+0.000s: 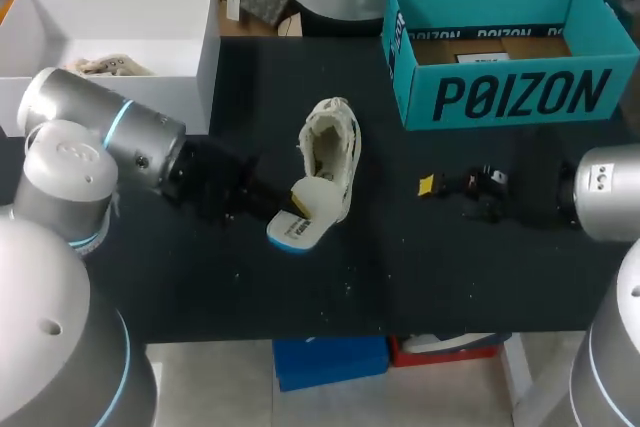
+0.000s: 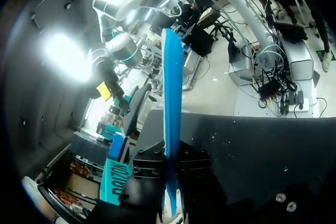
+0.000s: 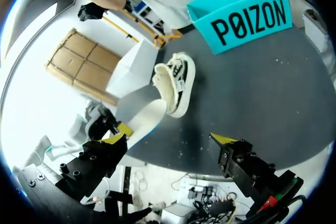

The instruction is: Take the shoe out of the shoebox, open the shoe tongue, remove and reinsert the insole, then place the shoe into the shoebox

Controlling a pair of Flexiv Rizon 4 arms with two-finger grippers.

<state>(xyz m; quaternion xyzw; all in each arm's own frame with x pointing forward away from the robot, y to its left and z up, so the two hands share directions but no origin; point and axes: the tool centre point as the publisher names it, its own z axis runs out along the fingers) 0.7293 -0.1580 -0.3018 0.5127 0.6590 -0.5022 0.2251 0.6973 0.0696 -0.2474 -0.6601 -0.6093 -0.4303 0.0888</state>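
The black table point(image 1: 400, 277) carries everything. The teal shoebox point(image 1: 500, 97) stands open behind the shoe and to its right, well apart. The white shoe point(image 1: 335, 152) lies on the table, outside the shoebox. The insole point(image 1: 300, 225), white above and blue below, is out of the shoe, in the air over its near end, clamped by the left gripper point(image 1: 290, 209). The right gripper point(image 3: 169, 138) is right of the shoe, fingers spread wide

This is looking like a robotics lab bench. Two bulky silver-grey robot arms, the left arm point(image 1: 100, 137) and the right arm point(image 1: 605, 192), are leaning in over a matte black table point(image 1: 450, 267). A teal cardboard shoebox point(image 1: 520, 97) and an open white box point(image 1: 130, 17) are sitting at its far edge.
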